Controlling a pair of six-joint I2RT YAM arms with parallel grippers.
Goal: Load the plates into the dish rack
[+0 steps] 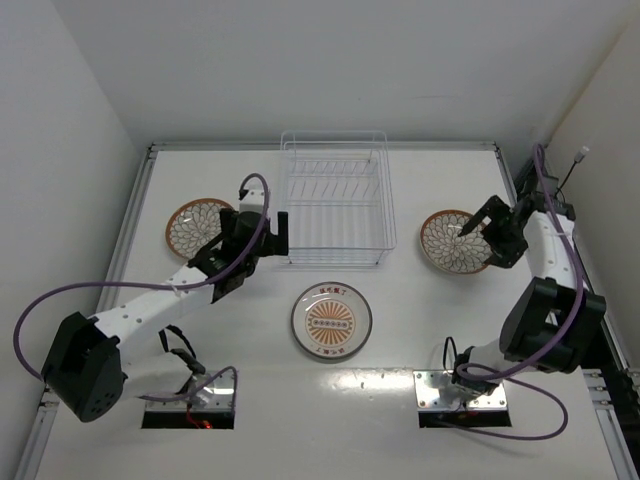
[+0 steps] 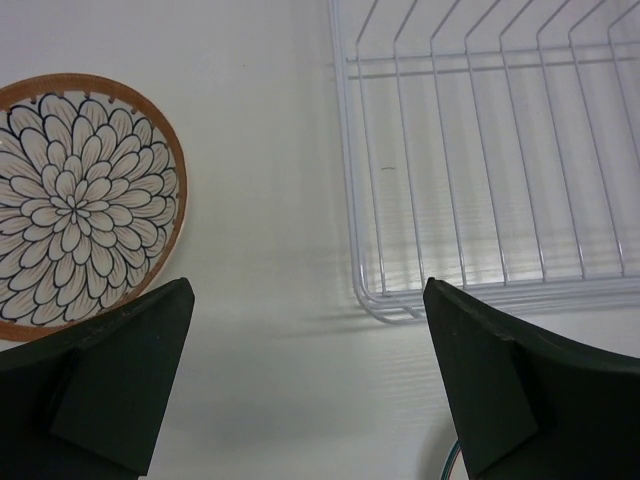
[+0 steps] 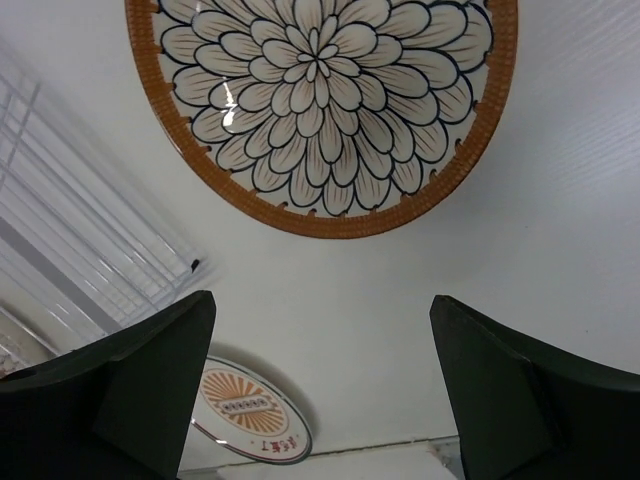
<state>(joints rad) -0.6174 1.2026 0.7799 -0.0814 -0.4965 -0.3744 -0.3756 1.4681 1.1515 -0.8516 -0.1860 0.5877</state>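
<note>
On the worktop: three plates were found lying flat and face up, none yet loaded; the dish rack was set at the far middle with no plate in it.
Plate positions: the left petal plate was placed left of the rack and apart from it; the right petal plate was placed right of the rack, near but not touching; the orange-centred plate was laid in front of the rack, towards the arm bases.
Risk, grip: each plate lay flush on the worktop, so a rim could probably be missed or pushed aside if the fingers were closed too high.
Risk, rack: the light wire rack could be shoved out of place, since the left gripper was held just beside its near left corner.
Risk, loading: a tilted plate could be knocked against the bars or dropped between them.
Left arm pose: the left arm was stretched diagonally forward, wrist pointed mostly forward between the left petal plate and the rack.
Left fingers: spread wide, nothing held.
Right arm pose: the right arm was folded upright, its wrist turned inward at the right petal plate's outer side.
Right fingers: the right gripper was spread wide and empty, the plate lying ahead of it, not between the fingers.
</note>
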